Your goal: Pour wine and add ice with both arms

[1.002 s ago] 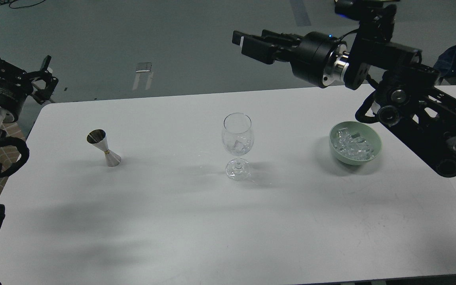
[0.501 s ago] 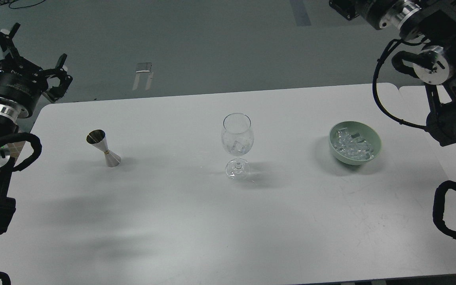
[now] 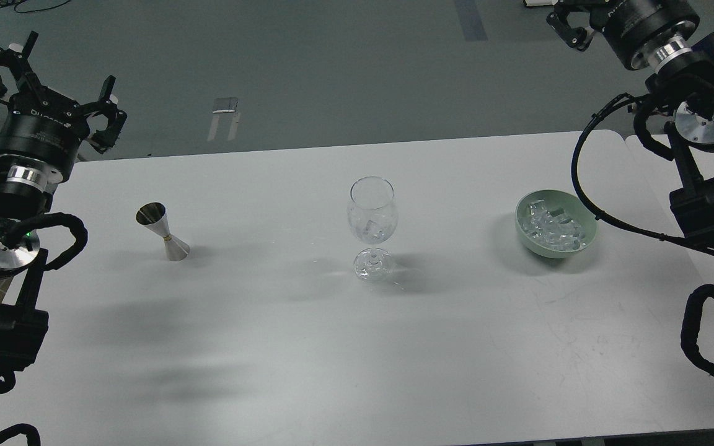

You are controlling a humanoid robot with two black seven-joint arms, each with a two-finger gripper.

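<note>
Left gripper spread, empty, off bench's far-left corner. Right gripper cut off at frame top; state unclear. Ice in green bowl toward the bench's right edge; one cube in glass mid-bench.

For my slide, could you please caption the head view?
Both grippers, left and right, raised clear; wine glass holds ice.
</note>
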